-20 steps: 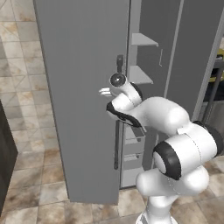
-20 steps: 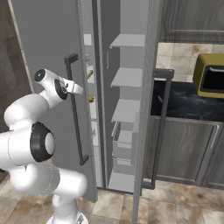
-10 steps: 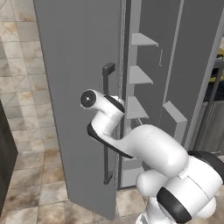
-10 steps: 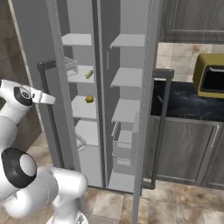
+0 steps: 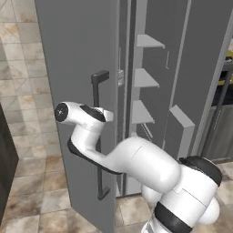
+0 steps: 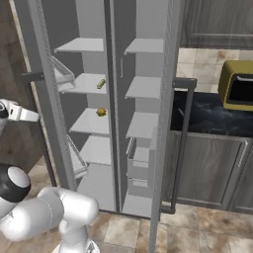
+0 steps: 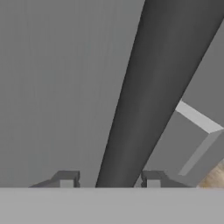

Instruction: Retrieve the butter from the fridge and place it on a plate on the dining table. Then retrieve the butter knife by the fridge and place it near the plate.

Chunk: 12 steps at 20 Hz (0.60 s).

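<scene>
fridge (image 6: 143, 99) left door: swung much wider than 1 s ago, shelves exposed | gripper (image 7: 109, 180): fingers straddle the dark bar handle (image 5: 97, 136), not clamped on it | butter (image 6: 101, 83): upper left shelf, above the burger-like item (image 6: 101, 112) | next (judgement): leave the handle, reach in for butter

Premises: a domestic kitchen. Evidence: tall grey double-door fridge (image 6: 113, 99) standing open with pale shelves, grey-brown wood cabinets (image 6: 207, 170) under a glossy black marble worktop (image 6: 212, 116), yellow microwave oven (image 6: 237, 85), beige stone-tile floor (image 5: 27, 150).
</scene>
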{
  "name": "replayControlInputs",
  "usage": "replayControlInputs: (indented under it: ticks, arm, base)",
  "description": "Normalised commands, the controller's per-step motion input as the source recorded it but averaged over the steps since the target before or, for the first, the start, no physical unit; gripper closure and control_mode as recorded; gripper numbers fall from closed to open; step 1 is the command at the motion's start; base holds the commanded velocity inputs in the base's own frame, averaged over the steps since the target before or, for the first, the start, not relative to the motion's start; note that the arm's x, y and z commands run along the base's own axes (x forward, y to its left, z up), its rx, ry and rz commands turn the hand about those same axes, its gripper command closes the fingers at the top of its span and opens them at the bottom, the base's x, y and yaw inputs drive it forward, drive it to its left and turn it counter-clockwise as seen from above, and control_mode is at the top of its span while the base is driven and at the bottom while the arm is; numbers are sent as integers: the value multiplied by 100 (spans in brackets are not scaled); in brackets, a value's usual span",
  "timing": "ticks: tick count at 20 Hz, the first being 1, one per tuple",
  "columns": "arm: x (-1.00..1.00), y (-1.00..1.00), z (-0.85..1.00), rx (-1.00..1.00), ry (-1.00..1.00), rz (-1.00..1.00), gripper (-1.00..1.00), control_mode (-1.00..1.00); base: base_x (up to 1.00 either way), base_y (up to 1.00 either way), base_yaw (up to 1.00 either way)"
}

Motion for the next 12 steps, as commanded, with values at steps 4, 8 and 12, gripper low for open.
replayControlInputs:
  ticks: [4, 8, 12]
  arm:
    - [-2, 39, 0, 0, 0, -8, -100, -100]
    - [-10, 55, -16, 0, 0, -11, -100, -100]
    - [-11, 53, -15, 0, 0, -12, -100, -100]
  base:
    - [0, 0, 0]
    - [0, 0, 0]
    - [0, 0, 0]
